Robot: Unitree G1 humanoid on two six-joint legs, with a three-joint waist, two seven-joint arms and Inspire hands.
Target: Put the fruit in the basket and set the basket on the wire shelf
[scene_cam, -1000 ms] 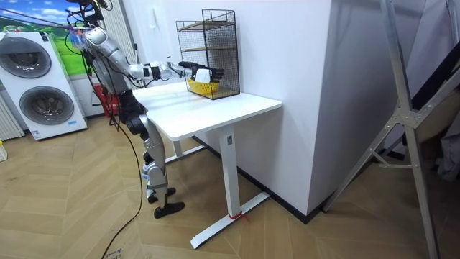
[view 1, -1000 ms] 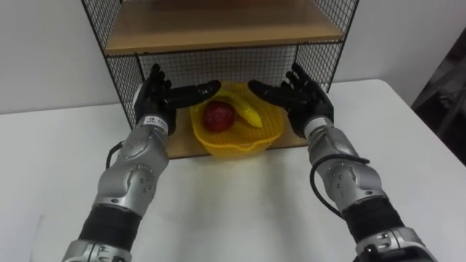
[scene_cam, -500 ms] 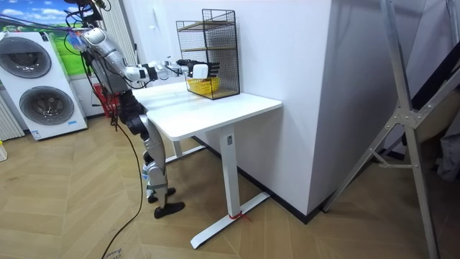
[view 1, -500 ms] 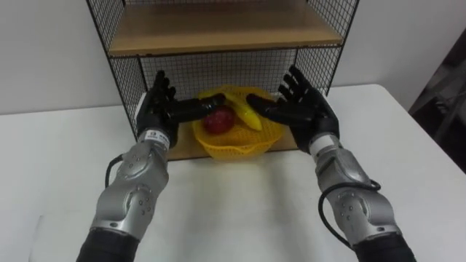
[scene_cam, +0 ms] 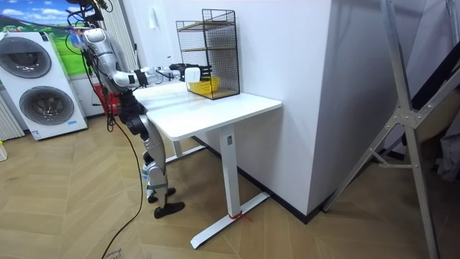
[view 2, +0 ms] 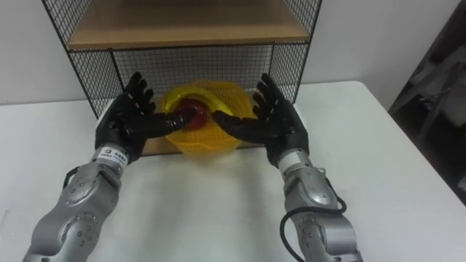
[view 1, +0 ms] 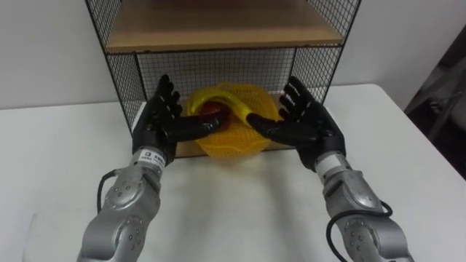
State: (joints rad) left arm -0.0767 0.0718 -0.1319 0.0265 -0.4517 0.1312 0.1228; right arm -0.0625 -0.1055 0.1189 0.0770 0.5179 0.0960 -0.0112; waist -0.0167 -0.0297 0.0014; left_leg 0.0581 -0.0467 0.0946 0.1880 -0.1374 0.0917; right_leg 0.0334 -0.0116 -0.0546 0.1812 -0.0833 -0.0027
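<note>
At centre, left eye view: the yellow basket rests at the front of the wire shelf's lowest level, with the fruit inside in view.
Fruit: a red apple sits inside. The yellow curve above it is likely the banana.
Left hand: left of centre, fingers straight and spread, thumb stretched across the basket's front.
Right hand: right of centre, mirrored.
Change: a second ago the basket sat about as far in. Both hands have since drawn nearer the lower edge.
Meaning: the basket is already on the shelf, and both hands are open and empty.
Room view: at upper left the robot stands at the white table's end, arms reaching toward the shelf.
Right eye view, textures: glossy plastic lattice bowl, thin black wire mesh, matte wooden boards, smooth tabletop.
</note>
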